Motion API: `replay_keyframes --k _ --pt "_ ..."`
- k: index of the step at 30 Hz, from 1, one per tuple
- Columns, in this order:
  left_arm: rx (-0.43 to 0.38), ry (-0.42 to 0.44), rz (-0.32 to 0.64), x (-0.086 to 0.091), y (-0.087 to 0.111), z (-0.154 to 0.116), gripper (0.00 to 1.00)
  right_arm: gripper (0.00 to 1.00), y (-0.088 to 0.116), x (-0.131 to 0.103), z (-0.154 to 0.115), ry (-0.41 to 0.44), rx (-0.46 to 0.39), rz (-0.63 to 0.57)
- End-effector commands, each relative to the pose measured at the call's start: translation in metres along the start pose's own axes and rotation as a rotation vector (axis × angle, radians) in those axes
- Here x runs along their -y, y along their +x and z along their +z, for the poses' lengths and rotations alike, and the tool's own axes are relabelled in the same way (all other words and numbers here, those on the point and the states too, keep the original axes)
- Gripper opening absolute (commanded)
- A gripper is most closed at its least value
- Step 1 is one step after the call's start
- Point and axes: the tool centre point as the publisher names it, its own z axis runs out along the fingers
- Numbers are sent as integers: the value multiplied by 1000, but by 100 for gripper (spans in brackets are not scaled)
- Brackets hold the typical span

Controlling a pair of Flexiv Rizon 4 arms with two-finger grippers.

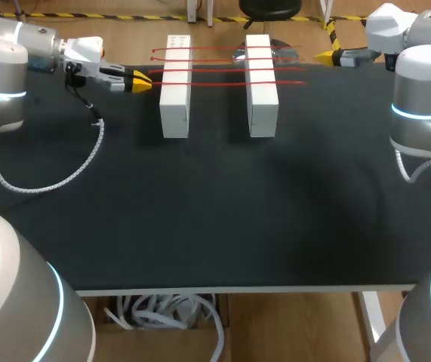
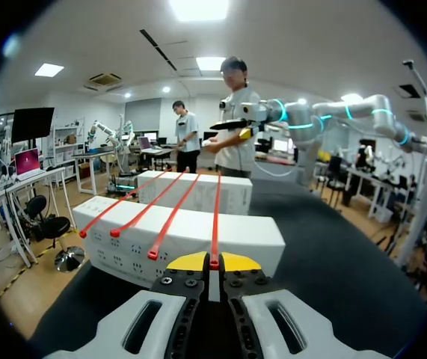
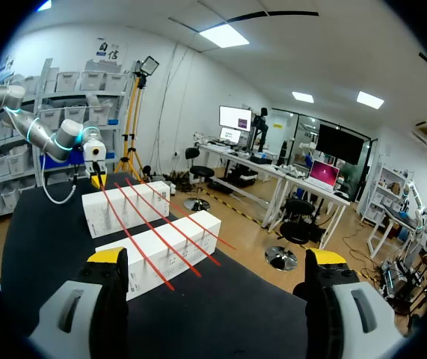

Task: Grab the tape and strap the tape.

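- The left gripper (image 1: 143, 81) sits just beside the left white block (image 1: 175, 94), at the block's outer side, low over the dark surface (image 1: 215, 211).
- In the left wrist view, this gripper (image 2: 214, 262) has its yellow tips pressed together on the end of a red tape (image 2: 216, 217), so it is closed and gripping that tape.
- The gripped red tape (image 1: 230, 83) lies straight across both blocks, from the left block over the gap to the right white block (image 1: 261, 87), and it is the one nearest the robot.
- Three other red tapes (image 1: 223, 59) run parallel to it across the same two blocks, farther from the robot.
- The two blocks stand side by side, apart, on the far half of the surface.
- The right gripper (image 1: 324, 55) hangs near the far right edge of the surface, apart from the right block.
- In the right wrist view, the right gripper (image 3: 217, 258) is spread wide, holding nothing, with the blocks and tapes ahead of it.
- A white coiled cable (image 1: 72, 173) trails from the left arm onto the surface.
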Motion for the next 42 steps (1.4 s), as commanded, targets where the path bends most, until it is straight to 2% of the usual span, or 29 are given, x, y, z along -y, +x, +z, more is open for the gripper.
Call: replay_keyframes --k 1,7,13,20,31,35,42 --pt "-4 2 0 -1 0 0 0 100 0 0 0 -1 0 0" --pt "-13 11 8 2 1 0 0 100 0 0 0 -1 0 0" --pt "-22 25 53 16 7 -3 0 100 0 0 0 -1 0 0" --pt "-2 39 110 51 16 -8 0 100 0 0 0 -1 0 0" --pt "8 169 132 117 29 -8 0 100 0 0 0 -1 0 0" --pt "-7 181 153 142 34 -5 0 100 0 0 0 -1 0 0" --pt "-11 187 92 167 33 -2 0 100 0 0 0 -1 0 0"
